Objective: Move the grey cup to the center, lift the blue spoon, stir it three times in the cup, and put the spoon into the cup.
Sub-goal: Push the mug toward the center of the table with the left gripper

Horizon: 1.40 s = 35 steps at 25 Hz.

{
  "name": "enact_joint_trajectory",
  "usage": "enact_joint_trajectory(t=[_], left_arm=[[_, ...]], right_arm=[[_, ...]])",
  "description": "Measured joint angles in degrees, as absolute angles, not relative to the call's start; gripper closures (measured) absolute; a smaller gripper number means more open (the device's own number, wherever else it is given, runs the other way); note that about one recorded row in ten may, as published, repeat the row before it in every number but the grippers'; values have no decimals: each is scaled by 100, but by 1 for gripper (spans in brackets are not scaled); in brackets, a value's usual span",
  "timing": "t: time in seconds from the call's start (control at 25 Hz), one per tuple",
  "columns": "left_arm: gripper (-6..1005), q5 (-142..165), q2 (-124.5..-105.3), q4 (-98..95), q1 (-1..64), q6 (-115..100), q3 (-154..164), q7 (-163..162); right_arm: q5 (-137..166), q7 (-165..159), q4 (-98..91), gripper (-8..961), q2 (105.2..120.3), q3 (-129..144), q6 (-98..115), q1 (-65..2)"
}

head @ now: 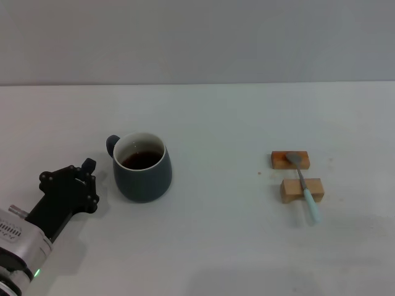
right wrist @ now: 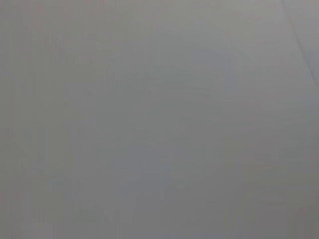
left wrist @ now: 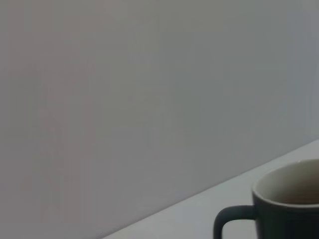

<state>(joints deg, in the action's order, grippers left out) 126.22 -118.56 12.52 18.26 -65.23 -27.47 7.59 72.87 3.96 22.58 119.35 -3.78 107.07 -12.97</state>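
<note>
The desk (head: 216,259) carried the grey cup (head: 143,168) toward its left edge, dark liquid inside, handle turned to the far left. The left end effector (head: 86,176) sat just beside it, closed. Gripping low and sliding gently would avoid spills. The blue spoon (head: 303,186) lay across two wooden blocks (head: 302,190) nearer the right edge.

Plain grey surface (right wrist: 159,119) fills view; faint diagonal line in one corner.

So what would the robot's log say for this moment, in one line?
left gripper: beside grey cup, not touching | right gripper: out of view | blue spoon: resting across two wooden blocks | cup: dark liquid inside
</note>
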Motion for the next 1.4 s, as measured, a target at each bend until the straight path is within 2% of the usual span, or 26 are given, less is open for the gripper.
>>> enact_joint_trajectory(t=[1.4], left_arm=[[998, 12628, -11885, 1722, 2006, -6446, -2368, 773]], right_arm=[[7286, 396, 2257, 251, 11935, -410, 10652, -1309]])
